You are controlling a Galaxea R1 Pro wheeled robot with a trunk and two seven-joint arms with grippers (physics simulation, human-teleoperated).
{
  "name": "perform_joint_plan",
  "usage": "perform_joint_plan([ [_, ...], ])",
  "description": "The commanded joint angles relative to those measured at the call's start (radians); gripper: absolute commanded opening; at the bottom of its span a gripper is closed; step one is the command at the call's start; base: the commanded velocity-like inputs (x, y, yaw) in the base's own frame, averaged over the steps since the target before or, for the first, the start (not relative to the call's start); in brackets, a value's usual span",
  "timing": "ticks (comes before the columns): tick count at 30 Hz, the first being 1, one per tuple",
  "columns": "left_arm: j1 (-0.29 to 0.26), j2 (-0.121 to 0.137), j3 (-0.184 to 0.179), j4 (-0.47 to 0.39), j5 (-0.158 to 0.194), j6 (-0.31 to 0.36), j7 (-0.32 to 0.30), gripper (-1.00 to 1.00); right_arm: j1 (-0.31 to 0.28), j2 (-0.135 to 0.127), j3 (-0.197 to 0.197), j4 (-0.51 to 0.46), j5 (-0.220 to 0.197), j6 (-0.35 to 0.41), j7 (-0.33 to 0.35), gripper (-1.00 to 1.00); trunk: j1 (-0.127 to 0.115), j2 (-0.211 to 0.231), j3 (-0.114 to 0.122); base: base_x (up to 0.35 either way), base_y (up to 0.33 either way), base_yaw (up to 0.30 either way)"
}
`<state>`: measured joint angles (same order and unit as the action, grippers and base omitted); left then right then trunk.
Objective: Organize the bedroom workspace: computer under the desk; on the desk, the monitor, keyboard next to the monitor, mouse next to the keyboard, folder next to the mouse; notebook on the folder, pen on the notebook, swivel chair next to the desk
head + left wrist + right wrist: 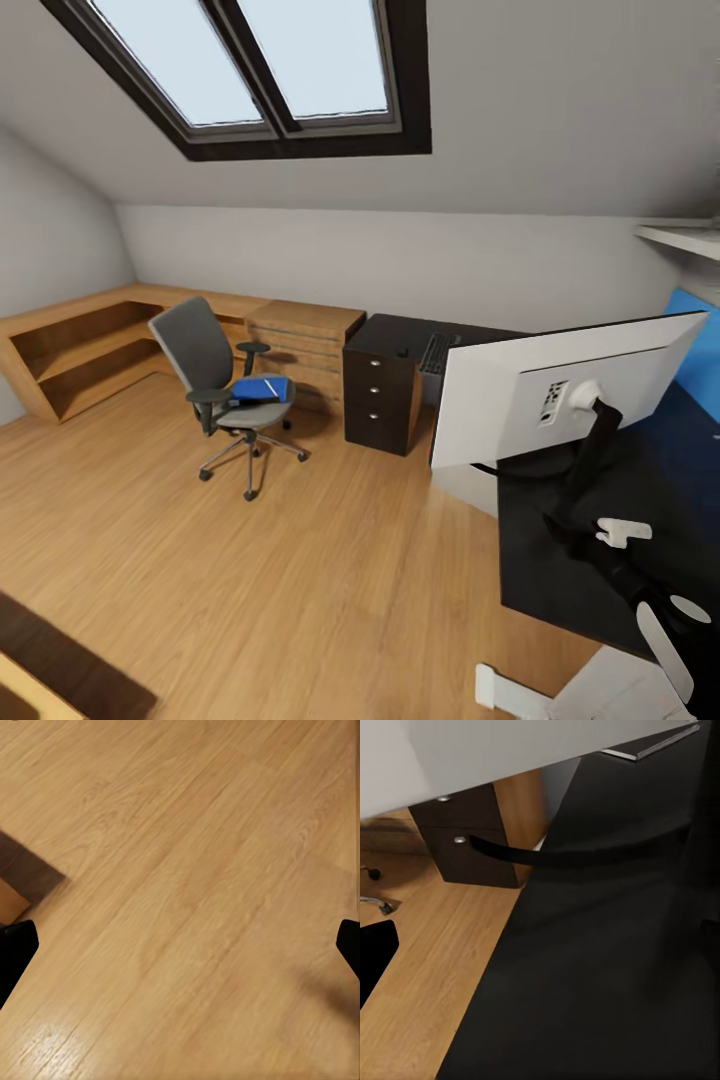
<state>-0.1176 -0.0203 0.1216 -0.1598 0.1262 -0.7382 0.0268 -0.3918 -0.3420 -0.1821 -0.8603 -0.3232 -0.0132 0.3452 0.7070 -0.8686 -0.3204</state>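
Observation:
The grey swivel chair (222,385) stands on the wood floor, apart from the black desk (560,570), and the blue folder (262,389) lies on its seat. The monitor (560,395) stands on the desk with its white back toward me. Beyond it the keyboard (437,352) and the small black mouse (403,352) lie above the desk's drawers (380,400). A pale grey box, seemingly the computer (463,490), shows under the monitor's lower corner. My right gripper (540,945) hovers open over the desk; my left gripper (180,952) hangs open above bare floor. The notebook lies on the desk beyond the monitor's lower edge; the pen is out of view.
A light wooden drawer cabinet (305,340) stands between the chair and the desk. Low wooden shelving (80,350) runs along the left wall. A dark piece of furniture (60,670) sits at the near left. The ceiling slopes low over the far wall.

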Motion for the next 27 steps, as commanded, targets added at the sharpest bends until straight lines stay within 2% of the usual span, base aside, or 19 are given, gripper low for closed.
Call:
perform_joint_plan([
  [1,0.000,-0.001,0.003,0.000,0.000,-0.003,0.001,1.00,-0.001,0.000,-0.001,0.001,-0.008,-0.001,0.006,1.00,0.000,-0.001,0.000,-0.006,0.000,-0.112],
  [10,0.000,-0.001,0.003,0.000,0.000,-0.003,0.001,1.00,-0.001,0.000,-0.003,0.001,-0.009,-0.007,0.006,1.00,0.000,-0.001,0.006,-0.002,0.000,-0.075],
  [18,0.000,0.000,0.004,0.000,0.001,-0.002,0.002,1.00,-0.001,-0.001,-0.004,0.002,-0.045,-0.063,0.000,1.00,0.000,-0.001,0.012,0.000,0.000,-0.011],
  [27,0.000,0.000,0.004,0.000,0.001,-0.001,0.002,1.00,-0.001,-0.002,-0.005,0.012,-0.056,-0.081,-0.002,1.00,0.000,-0.001,0.018,0.000,0.000,-0.001],
])
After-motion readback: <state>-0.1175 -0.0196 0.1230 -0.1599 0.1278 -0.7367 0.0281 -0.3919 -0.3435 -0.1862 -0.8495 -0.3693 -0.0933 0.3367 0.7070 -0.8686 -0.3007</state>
